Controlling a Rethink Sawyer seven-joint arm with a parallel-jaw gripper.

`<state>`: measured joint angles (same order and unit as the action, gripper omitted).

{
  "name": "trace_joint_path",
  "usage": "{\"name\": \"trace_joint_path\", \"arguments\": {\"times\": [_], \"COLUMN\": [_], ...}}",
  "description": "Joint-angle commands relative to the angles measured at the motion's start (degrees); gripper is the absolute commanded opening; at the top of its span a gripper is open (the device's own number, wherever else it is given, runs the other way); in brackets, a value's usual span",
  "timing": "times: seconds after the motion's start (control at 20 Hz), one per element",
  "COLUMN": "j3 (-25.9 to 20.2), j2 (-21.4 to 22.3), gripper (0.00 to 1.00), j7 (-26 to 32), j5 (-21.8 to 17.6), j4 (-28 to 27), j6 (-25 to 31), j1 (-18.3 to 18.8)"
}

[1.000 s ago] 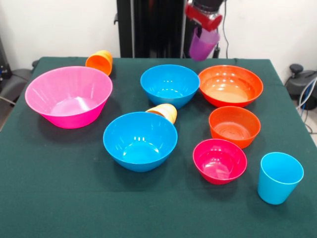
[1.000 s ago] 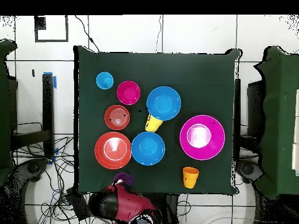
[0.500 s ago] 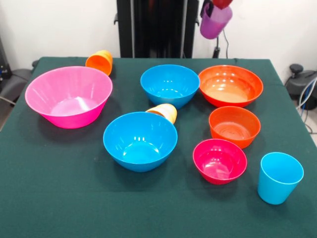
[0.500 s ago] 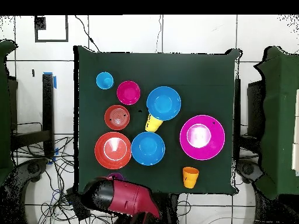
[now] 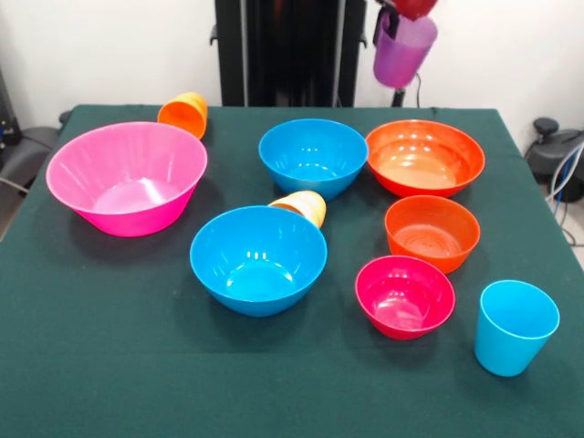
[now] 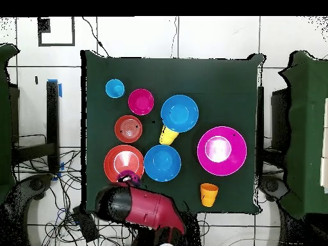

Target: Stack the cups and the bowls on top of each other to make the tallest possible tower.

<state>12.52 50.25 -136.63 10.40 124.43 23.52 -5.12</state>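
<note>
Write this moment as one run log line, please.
gripper: holds purple cup | position: above wide orange-red bowl | tower: none yet

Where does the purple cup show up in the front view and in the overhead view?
Front view: purple cup at the top edge, right of centre, held aloft by the pincer above the wide orange-red bowl.
Overhead view: purple cup, a sliver at the arm's tip.
Shared landmark: the wide orange-red bowl.
</note>
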Motion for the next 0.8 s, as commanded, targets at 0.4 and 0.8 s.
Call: {"name": "trace_joint_path", "arguments": {"times": [0.4,0.8], "j3": [-18.5,-26.8], "j2": [-14.9,-19.7], "gripper": [0.0,0.0], "j7": [1.3,0.1], "j5": [-6.8,-9.2], "j4": [-8.9,-11.2], "j6": [-22.6,-21.8], "j1": [13.5,20.0]}}
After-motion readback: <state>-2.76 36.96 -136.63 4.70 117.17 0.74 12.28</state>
